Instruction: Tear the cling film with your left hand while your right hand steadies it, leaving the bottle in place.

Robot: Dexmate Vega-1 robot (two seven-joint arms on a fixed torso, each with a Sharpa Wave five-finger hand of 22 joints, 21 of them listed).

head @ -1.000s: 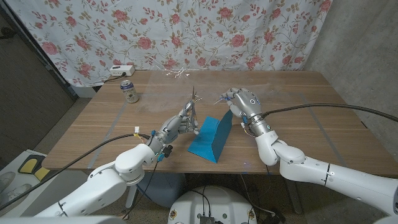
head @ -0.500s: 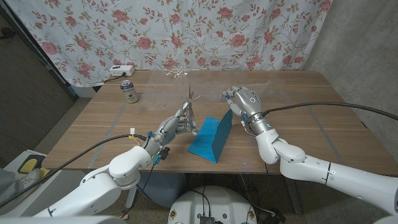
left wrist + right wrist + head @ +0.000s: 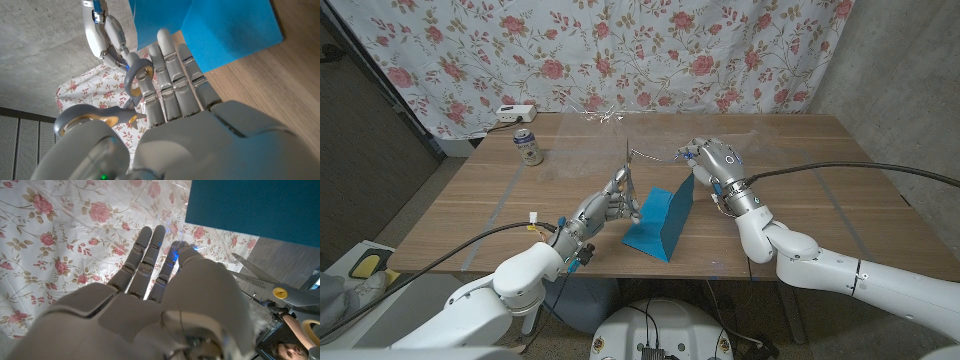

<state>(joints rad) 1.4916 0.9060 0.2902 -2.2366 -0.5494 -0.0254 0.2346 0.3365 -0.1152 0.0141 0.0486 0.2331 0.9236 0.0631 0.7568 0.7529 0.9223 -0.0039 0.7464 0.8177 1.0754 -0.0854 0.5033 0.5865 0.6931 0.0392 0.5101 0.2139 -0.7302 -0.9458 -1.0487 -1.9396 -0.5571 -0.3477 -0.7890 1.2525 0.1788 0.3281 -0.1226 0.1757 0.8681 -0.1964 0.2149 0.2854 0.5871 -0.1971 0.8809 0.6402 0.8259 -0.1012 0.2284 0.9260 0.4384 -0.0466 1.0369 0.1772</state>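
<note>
1. A wooden table [image 3: 800,180] stands before a flowered curtain [image 3: 620,50], with a blue box [image 3: 660,220] near the table's front edge.
2. The left hand [image 3: 605,205] sits just left of the blue box, its thumb and one finger through the handles of a pair of scissors [image 3: 628,170], which it holds with the blades pointing up.
3. The right hand [image 3: 712,165] is raised at the upper right corner of the blue box, pinching the film between its thumb and fingers.
4. The cling film [image 3: 655,155] shows faintly as a wide clear sheet across the far part of the table, beyond the blue box.
5. The left wrist view adds the grey scissor handles [image 3: 95,120] ringed around the thumb and one finger, with the right hand's fingertips beyond.
6. The right wrist view adds crinkled, shiny film [image 3: 165,220] in front of the curtain.
7. A can [image 3: 528,147] stands well left of the blue box, toward the far edge, with a white power strip [image 3: 516,112] behind it.
</note>
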